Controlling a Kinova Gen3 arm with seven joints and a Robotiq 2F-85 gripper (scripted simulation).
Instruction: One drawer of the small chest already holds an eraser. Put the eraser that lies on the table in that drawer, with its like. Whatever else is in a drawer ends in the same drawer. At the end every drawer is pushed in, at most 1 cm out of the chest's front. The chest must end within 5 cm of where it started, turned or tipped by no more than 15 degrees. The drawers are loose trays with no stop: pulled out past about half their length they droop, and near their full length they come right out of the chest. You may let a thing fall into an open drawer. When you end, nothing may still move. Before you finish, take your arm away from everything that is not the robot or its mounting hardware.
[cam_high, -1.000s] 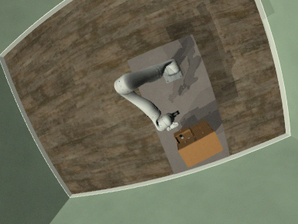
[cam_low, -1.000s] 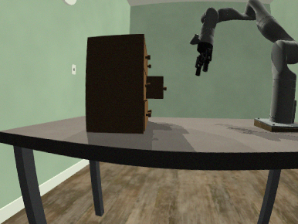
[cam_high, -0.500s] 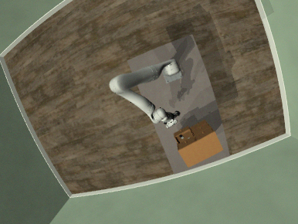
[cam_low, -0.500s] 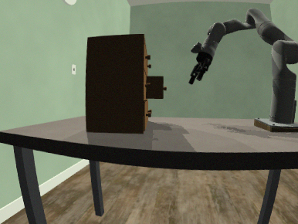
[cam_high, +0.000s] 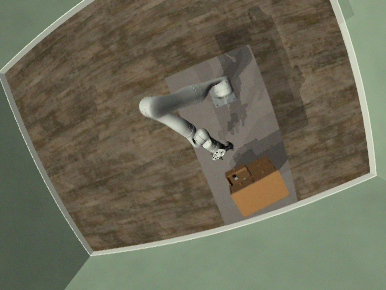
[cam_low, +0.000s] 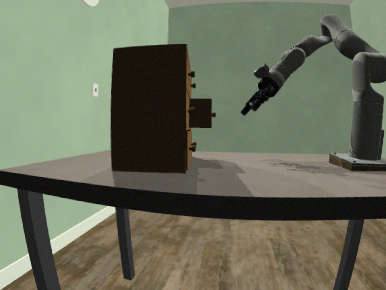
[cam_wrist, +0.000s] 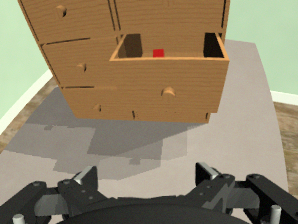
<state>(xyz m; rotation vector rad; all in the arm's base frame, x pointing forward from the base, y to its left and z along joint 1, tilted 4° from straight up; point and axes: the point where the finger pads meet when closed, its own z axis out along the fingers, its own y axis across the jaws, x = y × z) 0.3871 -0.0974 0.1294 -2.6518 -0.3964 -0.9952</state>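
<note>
The chest (cam_high: 261, 196) (cam_low: 149, 107) (cam_wrist: 170, 15) stands upright on the table. One middle-row drawer (cam_low: 201, 113) (cam_wrist: 200, 80) is pulled part way out and looks level. In the wrist view a red block (cam_wrist: 158, 53), seemingly an eraser, shows inside it; the drawer front hides its lower part. A small pale spot shows in that drawer in the top view. I cannot tell whether one or two erasers lie there. No eraser is visible on the table. My gripper (cam_low: 245, 111) (cam_wrist: 146, 176) is open and empty, in front of the open drawer and apart from it, tilted toward the chest.
The other drawers look pushed in, with knobs sticking out, such as the left knob (cam_wrist: 81, 67). The table (cam_high: 209, 169) (cam_low: 295, 177) (cam_wrist: 245, 150) extends between chest and arm base (cam_high: 224, 99) (cam_low: 359, 161). Shadows of the arm and chest fall on it. The chest stands near the table's far end.
</note>
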